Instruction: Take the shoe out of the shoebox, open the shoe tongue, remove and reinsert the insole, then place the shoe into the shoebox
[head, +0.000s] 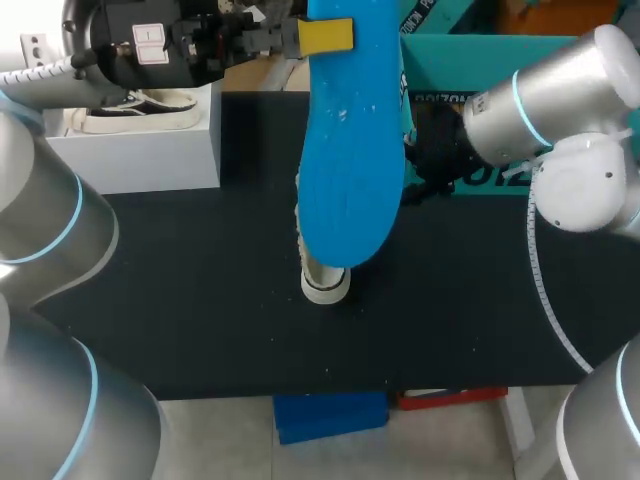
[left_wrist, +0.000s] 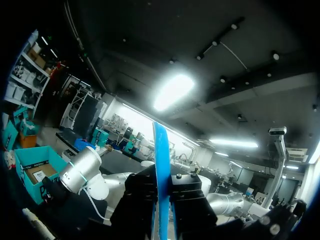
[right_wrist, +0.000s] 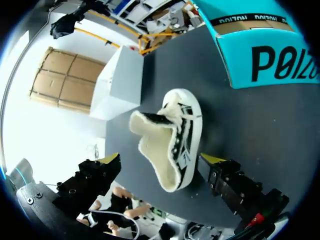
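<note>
Blue insole (head: 345, 150) being held high by left pincer (head: 325, 36) | shoe (head: 325, 283) sitting on black bench (head: 200, 300), mostly hiding behind insole | teal shoebox (head: 450, 60) standing far right | white block (head: 140, 155) carrying second sneaker (head: 140, 110) far left

- Left arm (head: 55, 225): stout silver-grey cylindrical links, joints ringed with a thin light-blue band.
- Right arm (head: 560, 95): same silver finish and blue band, with a rounded white joint cap (head: 585, 185).
- Left gripper (head: 325, 36): black boxy body bearing a white label (head: 150, 45); yellow tip; grey ribbed hose (head: 40, 68) attached.
- Right gripper (right_wrist: 160, 160): black angular fingers (right_wrist: 235, 187), yellow tips, small screws, one red fitting (right_wrist: 256, 218).
- White dash-marked cable (head: 540, 290) was fitted to the right arm.
</note>
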